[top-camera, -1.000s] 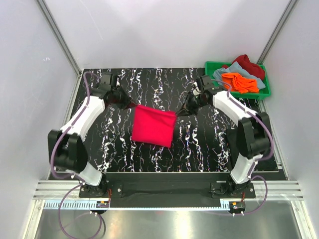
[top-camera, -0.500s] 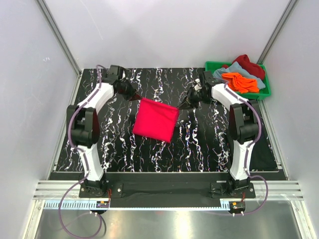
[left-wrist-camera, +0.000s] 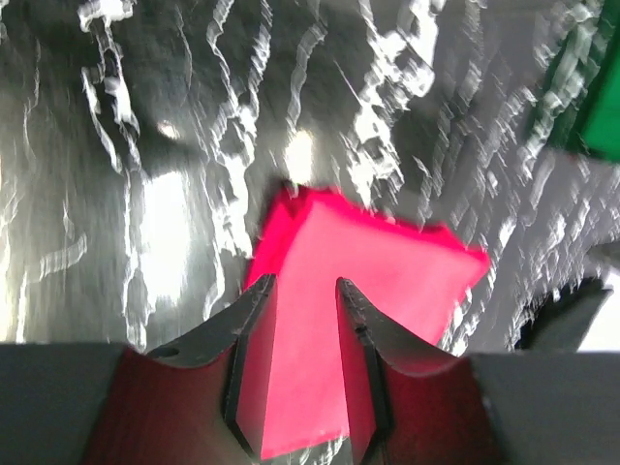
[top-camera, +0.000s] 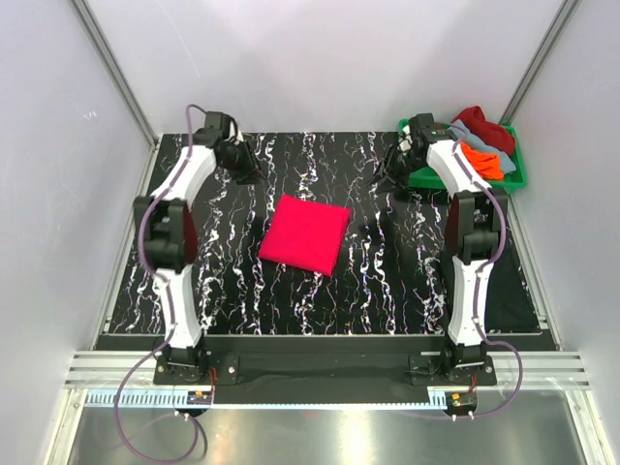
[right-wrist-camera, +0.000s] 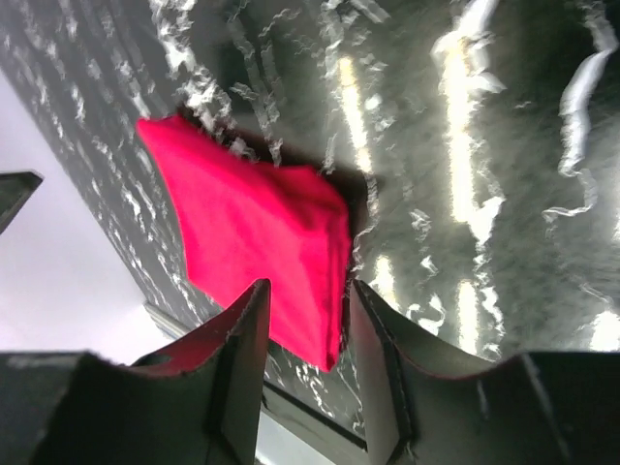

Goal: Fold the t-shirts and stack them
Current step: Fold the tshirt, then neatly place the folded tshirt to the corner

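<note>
The black, white-veined marble-patterned surface stood between pale walls with aluminium corner posts. The pinkish-red t-shirt lay folded near its middle. The left fingers and right fingers stood apart, released, grasping nothing. An orange t-shirt, a grey-blue t-shirt and a dark red t-shirt lay in the green crate at the far right corner.

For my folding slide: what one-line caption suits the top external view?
Folded pinkish-red t-shirt on the marbled table, left gripper and right gripper open, apart from it.
</note>
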